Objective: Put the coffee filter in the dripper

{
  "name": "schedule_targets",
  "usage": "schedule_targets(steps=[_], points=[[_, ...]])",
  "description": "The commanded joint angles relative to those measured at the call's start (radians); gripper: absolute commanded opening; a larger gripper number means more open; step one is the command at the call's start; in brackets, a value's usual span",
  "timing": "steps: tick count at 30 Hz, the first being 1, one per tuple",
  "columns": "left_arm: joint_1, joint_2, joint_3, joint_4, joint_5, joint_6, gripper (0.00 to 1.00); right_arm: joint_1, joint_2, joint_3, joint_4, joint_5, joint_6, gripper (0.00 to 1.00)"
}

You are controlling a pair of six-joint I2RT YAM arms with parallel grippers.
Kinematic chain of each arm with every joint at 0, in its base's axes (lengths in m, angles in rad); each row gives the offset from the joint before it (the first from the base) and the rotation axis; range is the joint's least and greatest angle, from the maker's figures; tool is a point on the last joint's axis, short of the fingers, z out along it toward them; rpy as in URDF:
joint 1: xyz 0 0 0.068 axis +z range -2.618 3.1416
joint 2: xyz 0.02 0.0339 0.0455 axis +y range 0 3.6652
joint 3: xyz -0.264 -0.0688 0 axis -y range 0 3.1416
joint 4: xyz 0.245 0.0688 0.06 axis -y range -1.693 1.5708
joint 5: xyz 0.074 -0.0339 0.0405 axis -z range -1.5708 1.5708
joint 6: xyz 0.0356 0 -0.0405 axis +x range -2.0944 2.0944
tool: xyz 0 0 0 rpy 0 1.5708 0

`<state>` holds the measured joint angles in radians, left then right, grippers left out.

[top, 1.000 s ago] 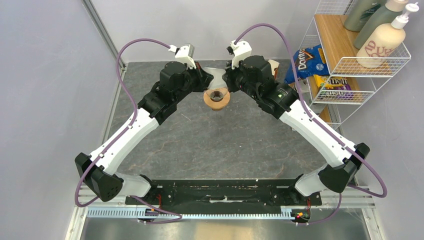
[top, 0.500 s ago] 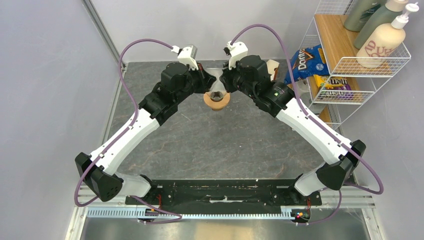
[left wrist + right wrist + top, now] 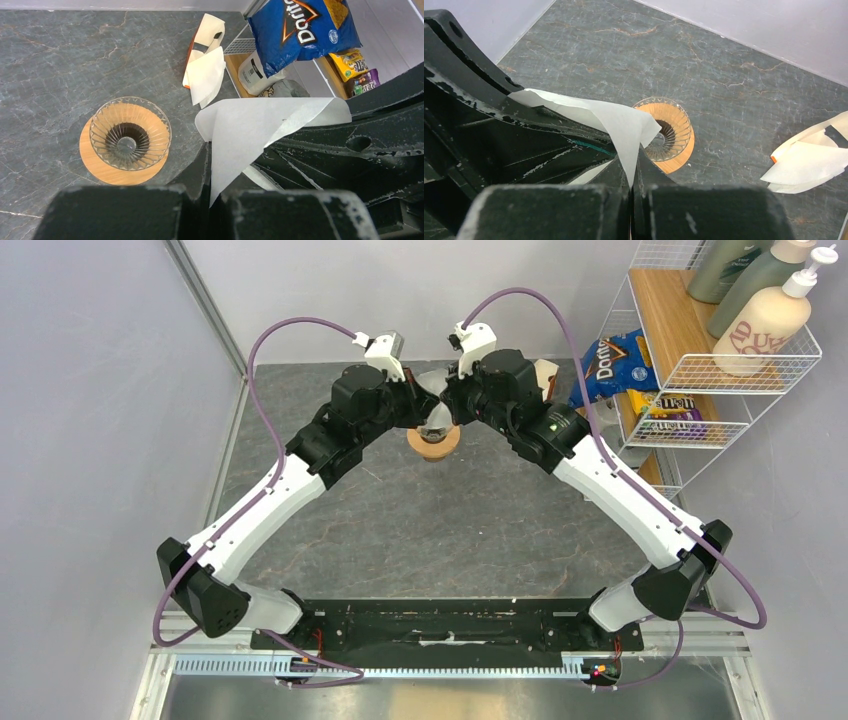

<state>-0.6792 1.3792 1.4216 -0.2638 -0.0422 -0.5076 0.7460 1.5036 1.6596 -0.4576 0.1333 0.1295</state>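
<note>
While the left gripper (image 3: 210,192) and right gripper (image 3: 633,187) each pinch shut on an edge of the coffee filter (image 3: 250,127), it hangs in the air between them.
The dripper (image 3: 130,137) stands empty on the table (image 3: 400,530), close below. Pickup done. Left to do: open the cone, lower it in, release.

1. The table (image 3: 420,530) is a dark grey slab patterned like stone, with pale veins.
2. The dripper (image 3: 129,141) stands upright on it toward the far edge, its round wooden collar flat on the surface.
3. 1 small pile of white paper filters (image 3: 206,70) lies toward the far right corner, apart from the dripper.
</note>
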Motion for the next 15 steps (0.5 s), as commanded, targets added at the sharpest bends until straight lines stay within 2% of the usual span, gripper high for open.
schedule_targets(steps=[1, 5, 11, 15], points=[[-0.015, 0.006, 0.043, 0.031, 0.029, 0.020, 0.02, 0.000, -0.011, 0.032, 0.043, -0.038, -0.003, 0.00], [-0.014, 0.000, 0.035, 0.042, 0.038, 0.036, 0.02, 0.002, -0.027, 0.010, 0.056, -0.044, -0.009, 0.00], [-0.013, -0.032, 0.014, 0.071, 0.164, 0.096, 0.02, -0.007, -0.061, -0.021, 0.056, -0.069, -0.012, 0.00], [-0.013, -0.031, 0.014, 0.056, 0.168, 0.090, 0.02, -0.008, -0.071, -0.029, 0.052, -0.076, -0.003, 0.00]])
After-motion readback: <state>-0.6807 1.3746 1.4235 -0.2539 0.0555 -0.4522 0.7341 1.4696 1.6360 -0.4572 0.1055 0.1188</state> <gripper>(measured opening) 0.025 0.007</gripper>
